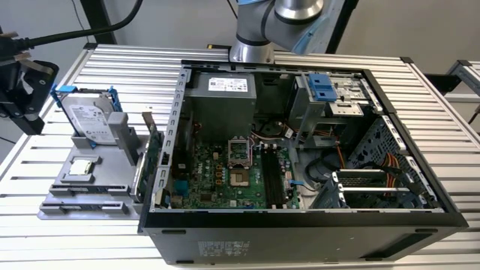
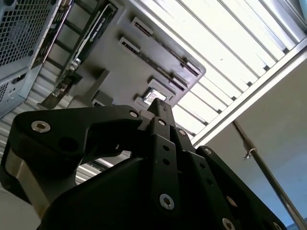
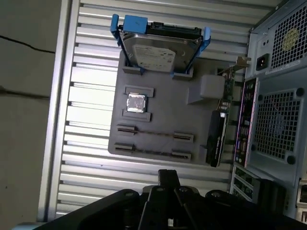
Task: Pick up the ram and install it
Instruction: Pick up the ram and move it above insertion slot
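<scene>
The open computer case [image 1: 300,225] stands just beside the gray tray [image 3: 160,108]; a hard drive [image 3: 156,48] stands upright at one end of the tray; a green expansion card [image 3: 218,129] stands on edge along the tray's case side. The ram [image 3: 153,134] looks like a thin strip on edge in a tray slot, past the processor chip [image 3: 135,103] from the drive. The gripper [image 3: 168,173] hangs clear of the tray, fingers pressed together, empty.

No print can be made out. The white label [image 1: 94,119] on the hard drive, the sticker [image 1: 227,84] at the case's twelve o'clock and the sticker [image 1: 225,248] at six o'clock carry only illegible lines.
</scene>
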`<state>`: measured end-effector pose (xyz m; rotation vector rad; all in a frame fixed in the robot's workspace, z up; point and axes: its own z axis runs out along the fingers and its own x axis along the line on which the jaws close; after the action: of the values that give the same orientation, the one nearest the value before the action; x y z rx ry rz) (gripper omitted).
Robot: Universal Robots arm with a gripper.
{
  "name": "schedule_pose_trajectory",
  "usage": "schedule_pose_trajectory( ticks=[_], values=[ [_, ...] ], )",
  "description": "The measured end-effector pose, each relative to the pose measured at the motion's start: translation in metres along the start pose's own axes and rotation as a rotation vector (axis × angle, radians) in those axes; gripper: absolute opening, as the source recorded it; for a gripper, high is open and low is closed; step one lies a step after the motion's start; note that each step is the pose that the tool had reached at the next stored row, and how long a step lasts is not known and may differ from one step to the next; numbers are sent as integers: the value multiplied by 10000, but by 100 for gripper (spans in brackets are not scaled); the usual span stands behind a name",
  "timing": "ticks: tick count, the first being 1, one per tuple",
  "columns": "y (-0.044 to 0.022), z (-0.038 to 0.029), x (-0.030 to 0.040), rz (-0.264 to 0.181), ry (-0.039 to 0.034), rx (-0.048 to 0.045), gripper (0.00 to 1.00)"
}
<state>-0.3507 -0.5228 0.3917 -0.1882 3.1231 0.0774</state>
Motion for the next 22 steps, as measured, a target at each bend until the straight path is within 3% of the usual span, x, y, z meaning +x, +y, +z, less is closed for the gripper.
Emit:
schedule_pose_trajectory(
  ticks=[22],
  values=[
    [0, 0, 0, -1911, 94, -26, 0]
  ],
)
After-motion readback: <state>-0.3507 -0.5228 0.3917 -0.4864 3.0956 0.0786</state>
